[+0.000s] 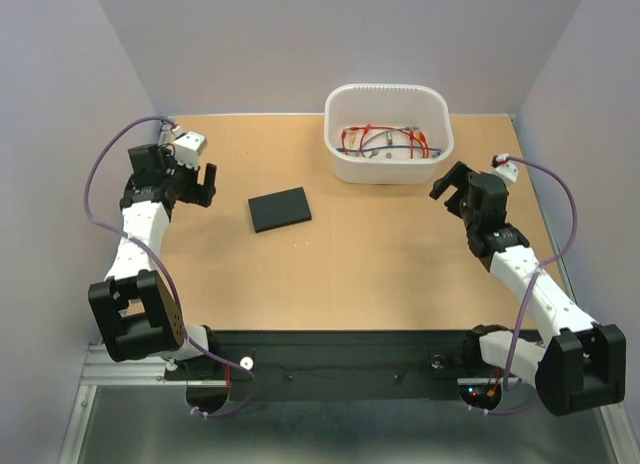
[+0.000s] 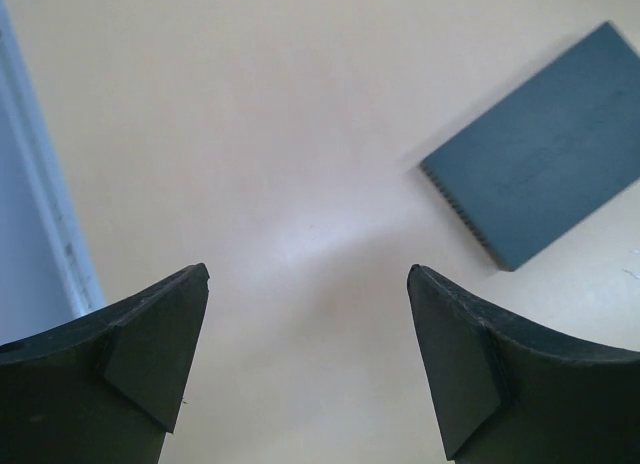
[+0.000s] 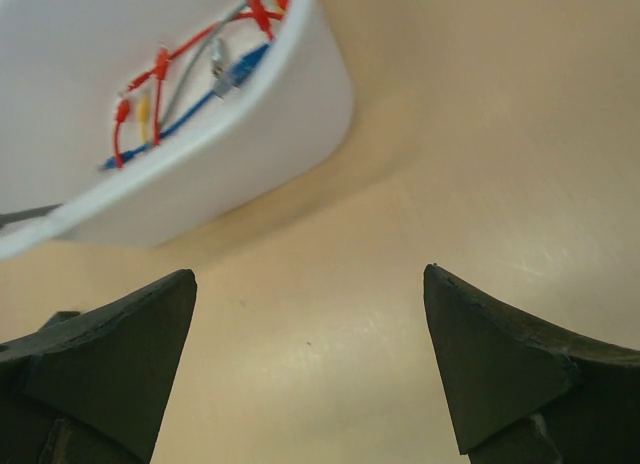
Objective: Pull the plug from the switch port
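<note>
Starting at the near edge, what is there? asks Ana.

Ivo: A black rail (image 1: 330, 349) runs along the front of the table (image 1: 350, 274), and both arm bases sit at its ends. The table top is flat and light brown, with a smooth, slightly shiny surface.

Ana: And the left gripper (image 1: 200, 189)?

Ivo: It is further in, at the left side. Its fingers (image 2: 150, 354) are matte black wedges with pointed tips. They stand wide apart over bare table and hold nothing.

Ana: Where is the switch (image 1: 279, 209)?

Ivo: It lies flat on the table, to the right of the left gripper and apart from it. It is a thin matte black rectangle, a little turned. The left wrist view shows a row of fine teeth along one edge. The ports themselves cannot be made out.

Ana: The right gripper (image 1: 450, 192)?

Ivo: It is at the right side, about as far in as the left one. It has the same dark wedge shapes, also spread wide, with only table between them. It is near the tub (image 1: 385, 169) but does not touch it.

Ana: What is the tub like?

Ivo: It is white plastic, with smooth walls and rounded corners, and stands at the far edge. Inside lie thin tangled cables (image 1: 385, 139), red, blue, yellow and grey.
</note>
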`<state>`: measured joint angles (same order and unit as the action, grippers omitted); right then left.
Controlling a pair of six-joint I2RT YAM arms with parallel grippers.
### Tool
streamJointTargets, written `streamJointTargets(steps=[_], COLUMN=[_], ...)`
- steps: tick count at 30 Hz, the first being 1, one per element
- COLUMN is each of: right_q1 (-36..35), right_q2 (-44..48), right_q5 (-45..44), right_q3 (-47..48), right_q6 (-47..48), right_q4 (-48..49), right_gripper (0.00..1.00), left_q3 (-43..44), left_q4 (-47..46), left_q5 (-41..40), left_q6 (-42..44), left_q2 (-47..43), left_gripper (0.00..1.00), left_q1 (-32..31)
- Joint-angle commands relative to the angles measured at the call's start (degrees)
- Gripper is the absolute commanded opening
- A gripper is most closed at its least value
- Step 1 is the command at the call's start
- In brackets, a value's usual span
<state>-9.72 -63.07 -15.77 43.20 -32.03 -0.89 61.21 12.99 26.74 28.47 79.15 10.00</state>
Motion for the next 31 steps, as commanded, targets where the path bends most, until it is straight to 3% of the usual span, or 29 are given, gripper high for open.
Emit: streamJointTargets(steps=[1,8,12,20,31], right_q1=[0.5,0.5,0.5,0.5,0.5], right_q2=[4.3,3.1,-2.4,-11.1,-10.2], right_q5=[-9.0,-10.5,-10.6,-4.7,-6.9], right_q3=[-3.4,-8.4,-8.4,-4.7,-5.2], right_q6=[-5.2,-12.4,-15.5,-12.8,-11.4], right_q4=[-2.9,-4.5,-5.6,-7.5,-7.7], right_gripper=[1.00,1.00,1.00,1.00,1.00], left_q3=[-2.0,-6.9,-10.2,-12.3,-13.1], left_q4=[-2.5,-3.9,-5.4,-6.8,-6.8], left_q5=[-3.2,-5.2,-5.2,-4.8,-2.9], left_q6=[-3.0,-2.4,-2.2,-2.8,-2.9], left_q2=[-1.6,-2.8,-3.7,-2.7,-1.7], left_gripper=[0.93,0.93,0.93,0.93,0.93], left_q1=[5.1,11.3,11.9,12.0,12.0])
